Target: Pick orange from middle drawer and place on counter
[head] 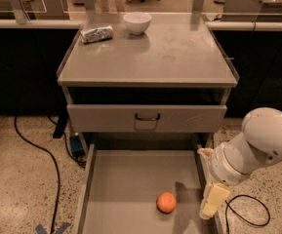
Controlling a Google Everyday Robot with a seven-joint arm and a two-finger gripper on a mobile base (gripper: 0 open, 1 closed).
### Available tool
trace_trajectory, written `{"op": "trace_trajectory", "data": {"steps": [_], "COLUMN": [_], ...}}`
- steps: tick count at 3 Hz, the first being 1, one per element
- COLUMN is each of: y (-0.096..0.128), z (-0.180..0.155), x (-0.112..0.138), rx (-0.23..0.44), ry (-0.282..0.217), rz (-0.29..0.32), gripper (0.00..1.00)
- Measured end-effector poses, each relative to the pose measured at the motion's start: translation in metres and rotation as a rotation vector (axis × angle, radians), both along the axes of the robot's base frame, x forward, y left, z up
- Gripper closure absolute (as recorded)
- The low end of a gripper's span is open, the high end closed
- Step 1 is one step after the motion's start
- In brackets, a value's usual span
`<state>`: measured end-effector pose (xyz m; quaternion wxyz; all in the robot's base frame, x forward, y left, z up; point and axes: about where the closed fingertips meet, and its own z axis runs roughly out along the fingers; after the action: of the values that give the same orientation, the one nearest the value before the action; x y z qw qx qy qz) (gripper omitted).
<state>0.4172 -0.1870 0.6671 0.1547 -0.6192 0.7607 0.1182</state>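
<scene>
The orange (166,202) lies on the floor of the open middle drawer (126,184), right of centre and near its front. My gripper (212,202) hangs at the drawer's right wall, just right of the orange and about level with it, not touching it. It holds nothing that I can see. The counter (155,57) is the grey top of the cabinet, above and behind the drawer.
A white bowl (137,22) and a crumpled silver foil packet (97,33) sit at the back of the counter. A shut drawer front with a black handle (147,117) is above the open drawer. Black cables (33,145) run over the speckled floor on both sides.
</scene>
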Motion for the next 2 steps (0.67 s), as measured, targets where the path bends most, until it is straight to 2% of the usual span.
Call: {"op": "trace_trajectory", "data": {"steps": [1,2], "y": [0.007,0.004], "z": [-0.035,-0.069], "x": [0.001,0.007], "rx": [-0.019,-0.014], "ry": [-0.010,-0.021], "rz": [0.091,0.124], "gripper": [0.00,0.00]}}
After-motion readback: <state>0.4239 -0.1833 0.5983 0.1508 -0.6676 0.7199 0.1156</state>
